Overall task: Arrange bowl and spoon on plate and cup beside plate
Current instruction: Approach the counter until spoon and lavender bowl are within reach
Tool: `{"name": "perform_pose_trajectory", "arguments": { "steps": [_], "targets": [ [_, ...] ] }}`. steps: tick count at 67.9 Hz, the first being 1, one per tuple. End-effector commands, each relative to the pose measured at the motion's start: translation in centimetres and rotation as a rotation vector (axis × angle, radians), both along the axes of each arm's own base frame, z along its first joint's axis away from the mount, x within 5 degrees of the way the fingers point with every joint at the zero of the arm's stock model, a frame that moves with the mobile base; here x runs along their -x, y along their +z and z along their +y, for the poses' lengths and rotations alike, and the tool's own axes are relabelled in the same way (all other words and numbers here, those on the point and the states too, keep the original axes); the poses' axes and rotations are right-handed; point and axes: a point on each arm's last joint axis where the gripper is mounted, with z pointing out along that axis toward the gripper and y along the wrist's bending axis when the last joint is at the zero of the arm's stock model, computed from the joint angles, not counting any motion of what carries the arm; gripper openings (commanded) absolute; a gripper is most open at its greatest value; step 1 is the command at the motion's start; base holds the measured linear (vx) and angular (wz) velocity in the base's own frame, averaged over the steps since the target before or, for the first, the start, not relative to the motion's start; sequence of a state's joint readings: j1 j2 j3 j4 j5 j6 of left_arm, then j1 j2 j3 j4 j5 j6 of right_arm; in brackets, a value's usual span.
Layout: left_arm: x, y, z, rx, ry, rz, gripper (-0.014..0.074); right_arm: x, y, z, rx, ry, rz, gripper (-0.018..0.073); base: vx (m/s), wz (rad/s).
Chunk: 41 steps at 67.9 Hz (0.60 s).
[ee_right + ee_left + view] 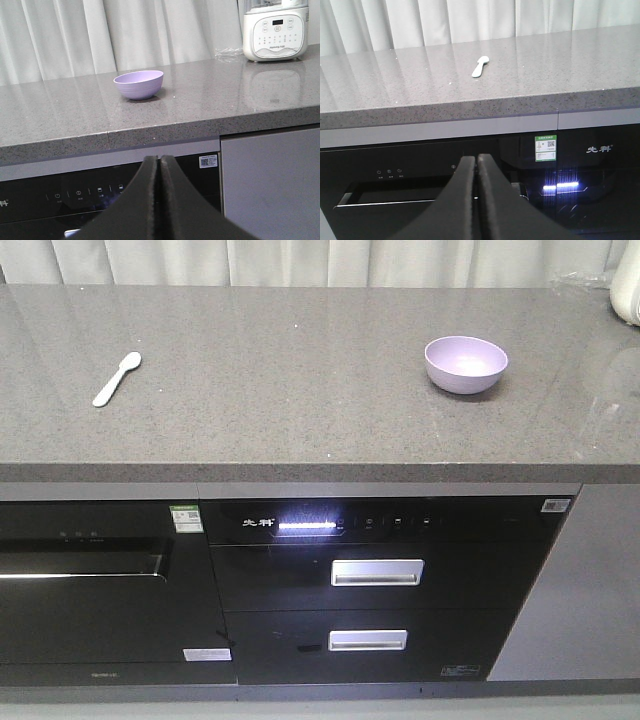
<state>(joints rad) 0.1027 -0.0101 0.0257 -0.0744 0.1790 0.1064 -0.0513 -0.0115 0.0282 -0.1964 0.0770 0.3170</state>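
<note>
A lavender bowl (466, 364) stands upright on the right part of the grey stone counter (290, 390); the right wrist view shows the bowl (139, 84) too. A pale spoon (117, 378) lies on the counter's left part, and the spoon (480, 66) also shows in the left wrist view. The plate and the cup are out of view. My left gripper (476, 159) is shut and empty, held above counter height. My right gripper (159, 159) is shut and empty too, also above counter height.
A white blender base (275, 31) stands at the counter's back right corner, beside crumpled clear plastic (228, 52). White curtains (300, 260) hang behind the counter. Black built-in appliances (375, 580) with handles sit under the counter.
</note>
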Motion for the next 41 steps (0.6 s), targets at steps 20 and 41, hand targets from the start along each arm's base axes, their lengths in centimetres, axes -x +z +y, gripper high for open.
{"name": "perform_pose_trajectory", "arguments": {
  "steps": [20, 41],
  "targets": [
    [0.1, 1.04, 0.04, 0.003, 0.007, -0.101, -0.0006, 0.06, 0.61, 0.11, 0.022, 0.009, -0.078, -0.0003, 0.08, -0.01],
    [0.1, 1.04, 0.04, 0.003, 0.007, -0.101, -0.0006, 0.06, 0.61, 0.11, 0.022, 0.009, -0.078, -0.0003, 0.08, -0.01]
  ]
}}
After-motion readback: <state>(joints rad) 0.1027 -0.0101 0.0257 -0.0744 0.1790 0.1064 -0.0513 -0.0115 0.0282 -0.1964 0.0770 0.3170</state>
